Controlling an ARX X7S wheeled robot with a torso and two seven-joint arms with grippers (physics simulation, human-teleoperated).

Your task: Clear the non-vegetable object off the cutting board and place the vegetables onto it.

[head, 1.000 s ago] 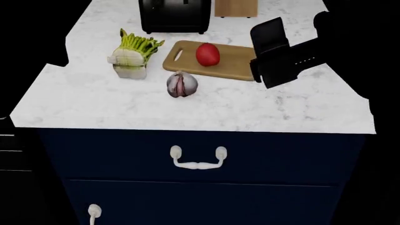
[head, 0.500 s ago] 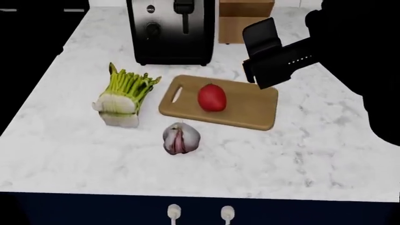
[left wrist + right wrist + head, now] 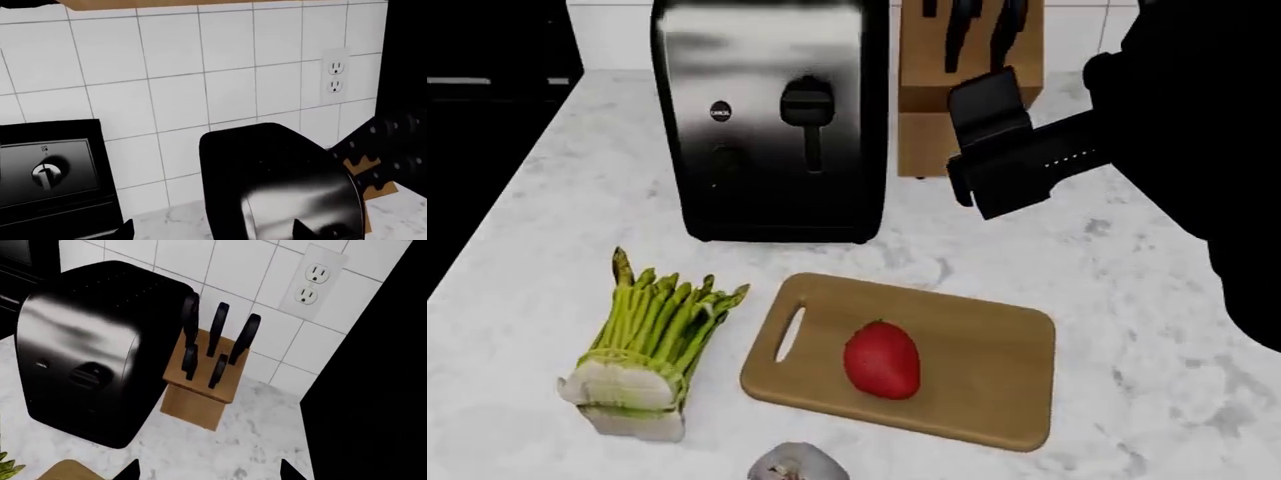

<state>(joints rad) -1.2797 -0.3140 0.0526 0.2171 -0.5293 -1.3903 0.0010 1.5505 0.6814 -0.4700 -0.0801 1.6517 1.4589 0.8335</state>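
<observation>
Nothing is grasped yet, so the step in hand looks like the approach for the first job, taking the red fruit [image 3: 882,359] off the cutting board [image 3: 988,350]. Nearest on the marble worktop [image 3: 1121,300], the garlic bulb [image 3: 798,465] peeps in at the near edge, just in front of the board and apart from it. To the left the asparagus bundle [image 3: 651,340] lies beside the board's handle-slot end, its whitish cut base toward the near side and its tips pointing far; it does not touch the board. The fruit sits near the board's middle, upright and clear of everything else. Farther back and to the right, the right claw [image 3: 1004,150] hangs above the worktop, beyond the board's far edge and in front of the knife block [image 3: 968,75], with the toaster [image 3: 774,120] to its left. Its arm comes in from the right, and the wrist camera looks out at the toaster, block and tiled wall rather than at the fruit. Its jaws are parted. The left claw is out of the head view and its jaws are parted too. The next move, as I judge it, calls for bringing the right claw nearer and down over the fruit, jaws spread wide enough to span it.
</observation>
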